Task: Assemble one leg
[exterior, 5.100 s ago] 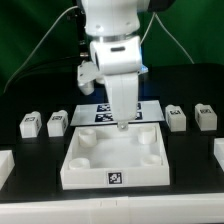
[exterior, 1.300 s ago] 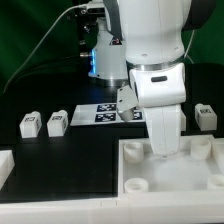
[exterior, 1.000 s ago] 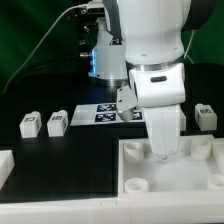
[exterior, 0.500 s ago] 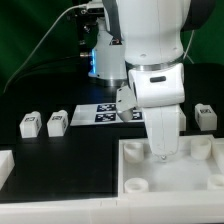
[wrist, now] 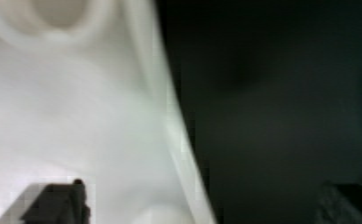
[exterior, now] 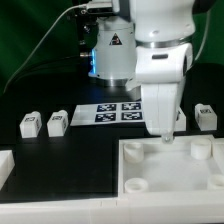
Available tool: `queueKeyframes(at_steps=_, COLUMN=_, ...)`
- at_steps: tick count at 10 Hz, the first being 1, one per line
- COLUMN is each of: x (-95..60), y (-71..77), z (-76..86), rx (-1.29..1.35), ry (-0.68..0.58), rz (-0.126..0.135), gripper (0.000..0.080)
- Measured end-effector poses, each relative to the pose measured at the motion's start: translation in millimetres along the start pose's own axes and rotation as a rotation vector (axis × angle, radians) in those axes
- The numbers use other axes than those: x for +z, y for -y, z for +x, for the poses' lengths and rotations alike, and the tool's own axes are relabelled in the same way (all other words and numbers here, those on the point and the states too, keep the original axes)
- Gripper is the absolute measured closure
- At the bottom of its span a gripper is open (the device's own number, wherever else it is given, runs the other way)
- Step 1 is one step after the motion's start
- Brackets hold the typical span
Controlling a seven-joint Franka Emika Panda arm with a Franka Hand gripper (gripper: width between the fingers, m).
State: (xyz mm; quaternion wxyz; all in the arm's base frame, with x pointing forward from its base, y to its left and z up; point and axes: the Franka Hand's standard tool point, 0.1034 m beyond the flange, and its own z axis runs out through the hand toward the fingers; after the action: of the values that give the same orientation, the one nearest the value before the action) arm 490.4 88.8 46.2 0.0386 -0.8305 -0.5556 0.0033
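This is a robotics lab. A white industrial arm (exterior: 160,70) stands over a black counter (exterior: 70,165) in front of a dark green backdrop (exterior: 20,25). A marker board (exterior: 118,112) of printed square tags lies flat on the counter. The legs (exterior: 30,124) set out in a row each carry the same kind of tag, beside a plain white moulded panel (exterior: 170,172).

The black table (exterior: 60,175) is carrying a white panel (exterior: 170,178) under the gripper (exterior: 165,138). The marker board (exterior: 118,112) is lying just behind it. A leg (exterior: 28,124) and a second leg (exterior: 57,122) are sitting well off toward the exterior view's left, and a third leg (exterior: 205,115) is sitting near on the exterior view's right.
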Motion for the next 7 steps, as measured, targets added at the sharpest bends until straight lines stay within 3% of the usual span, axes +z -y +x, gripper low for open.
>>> queueKeyframes(at_steps=3, x=0.2, y=20.4, z=28.3, rx=0.433, ry=-0.010, rz=0.011, gripper=0.0151)
queueKeyframes(at_steps=7, x=1.1, y=25.4, z=35.9, rx=0.846, ry=-0.020, rz=0.036, gripper=0.0151)
